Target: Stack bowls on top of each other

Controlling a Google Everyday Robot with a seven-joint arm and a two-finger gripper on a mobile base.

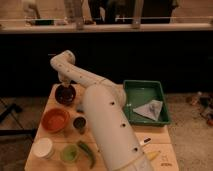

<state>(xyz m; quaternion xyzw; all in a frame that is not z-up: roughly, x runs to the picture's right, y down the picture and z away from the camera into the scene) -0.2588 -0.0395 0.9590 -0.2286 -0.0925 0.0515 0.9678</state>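
Observation:
A dark maroon-brown bowl point(65, 94) sits at the far left of the wooden table point(155, 137). A larger bright orange-red bowl point(55, 120) sits apart from it, nearer to me on the left side. My white arm reaches from the front across the table to the far left. My gripper point(65, 83) is closed on the maroon bowl's rim, holding it. The arm hides part of the table behind it.
A white round container point(43, 148) and a small green cup point(69, 153) stand at the front left, with a green pepper-like object point(87, 152) beside them. A small dark cup point(79, 124) stands by the orange bowl. A green tray point(145, 101) holding a grey cloth point(149, 108) lies at right.

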